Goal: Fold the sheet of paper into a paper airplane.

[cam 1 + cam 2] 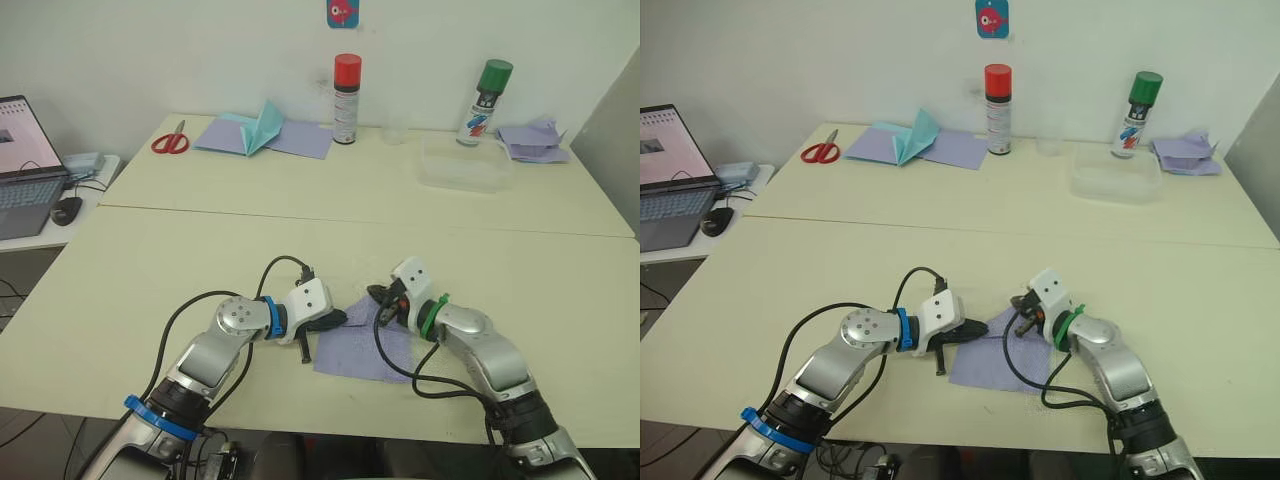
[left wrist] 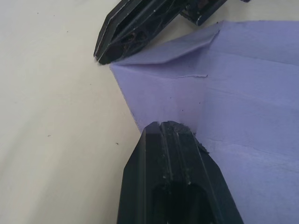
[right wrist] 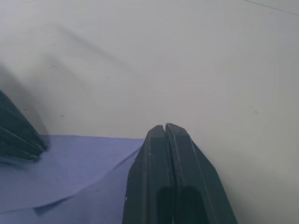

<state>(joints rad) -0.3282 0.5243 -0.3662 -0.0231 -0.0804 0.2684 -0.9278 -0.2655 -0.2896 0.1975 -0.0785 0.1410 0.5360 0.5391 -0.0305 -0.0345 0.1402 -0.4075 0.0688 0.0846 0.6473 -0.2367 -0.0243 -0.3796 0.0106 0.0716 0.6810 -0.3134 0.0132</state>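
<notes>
The paper [image 1: 362, 345] is lying flat on the table [image 1: 200, 250] between the two grippers, one corner lifting into a small flap. The left gripper [image 2: 167, 125], fingers pressed together, is resting its tip on the paper just inside one edge. The right gripper [image 3: 165, 126], fingers also pressed together and pinching nothing, is sitting at the far edge beside the raised corner.

The risks, as I judge them: closed tips are only pushing, so the thin paper could be sliding or bunching rather than creasing. If the left tip is bearing unevenly, the paper may be pivoting under it and the fold running crooked. The flap could be springing back.
</notes>
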